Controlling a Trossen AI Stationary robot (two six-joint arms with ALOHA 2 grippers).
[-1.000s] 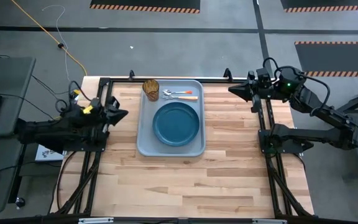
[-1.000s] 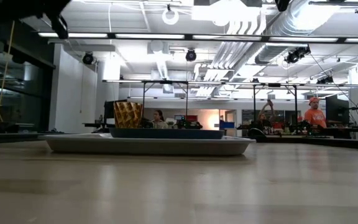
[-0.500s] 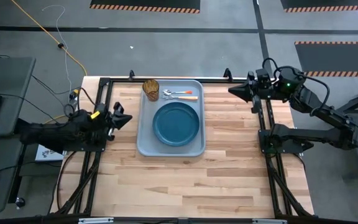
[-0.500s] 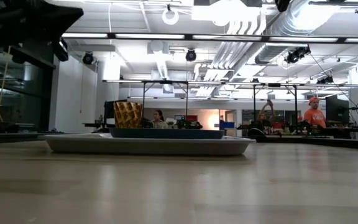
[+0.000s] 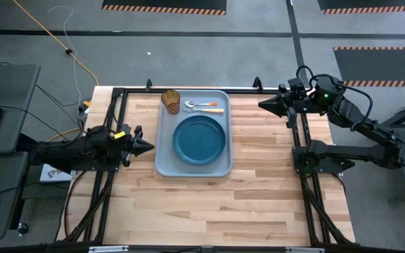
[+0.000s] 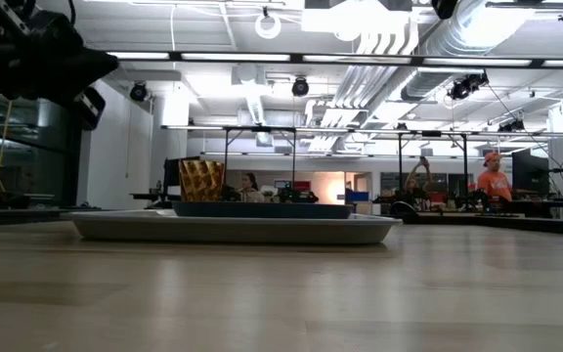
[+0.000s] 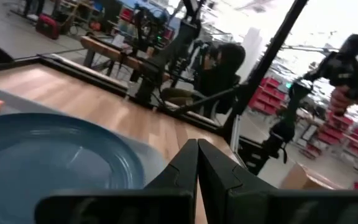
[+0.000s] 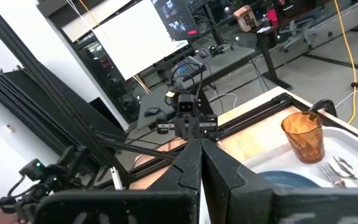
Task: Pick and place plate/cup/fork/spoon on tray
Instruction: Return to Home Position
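The grey-blue tray lies on the table's far middle. On it rest the dark blue plate, the amber cup standing upright at the far left corner, and the spoon and the fork side by side along the far edge. My left gripper is shut and empty just left of the tray; the plate shows in its wrist view. My right gripper is shut and empty, off the tray's far right corner; its wrist view shows the cup.
Black frame rails run along the table's left and right sides and far edge. Bare wood stretches from the tray to the near edge. People stand in the room beyond the table.
My left gripper has moved toward the table's near edge and right, closing on the tray's left side, and it stays shut. The tray and the things on it have kept still.
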